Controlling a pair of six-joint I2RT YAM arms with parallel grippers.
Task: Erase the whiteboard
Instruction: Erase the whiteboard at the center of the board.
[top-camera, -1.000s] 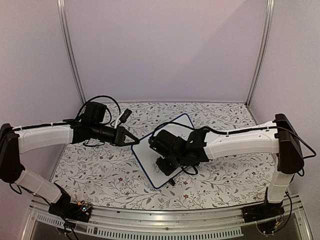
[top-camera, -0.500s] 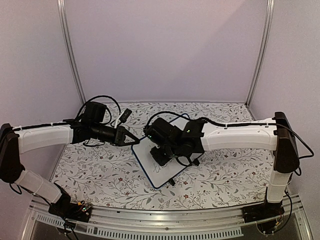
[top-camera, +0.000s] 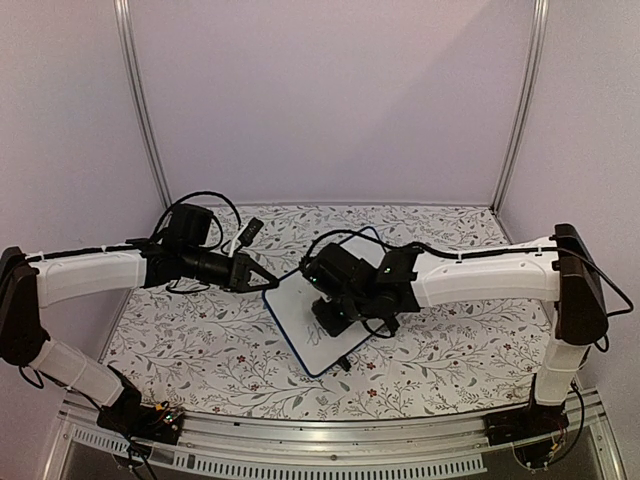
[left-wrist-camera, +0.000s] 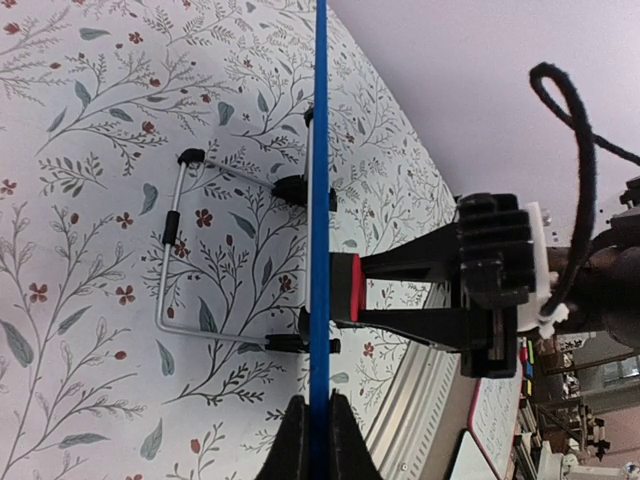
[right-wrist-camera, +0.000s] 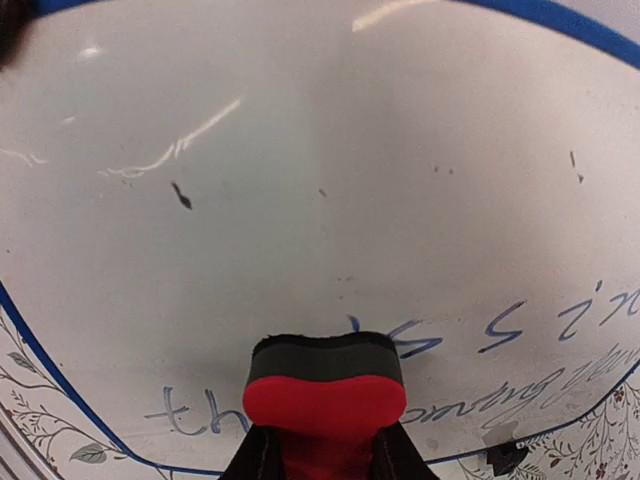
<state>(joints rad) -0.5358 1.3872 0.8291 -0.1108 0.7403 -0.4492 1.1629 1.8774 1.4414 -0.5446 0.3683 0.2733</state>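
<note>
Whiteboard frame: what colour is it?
Blue; the whiteboard frame shows best edge-on in the left wrist view.

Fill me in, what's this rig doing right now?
The left pincer is shut on the blue edge of the whiteboard, bracing it. The right pincer holds a red eraser, felt side against the board face. Most of the surface looks clean, but blue handwriting remains along one edge, so erasing isn't finished.

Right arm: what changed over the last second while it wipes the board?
The right gripper, shut on the red eraser, swept across the whiteboard away from the arm bases, then came back slightly. Nothing was grabbed or released. The left gripper stayed clamped on the board's blue edge, and the whiteboard did not shift.
</note>
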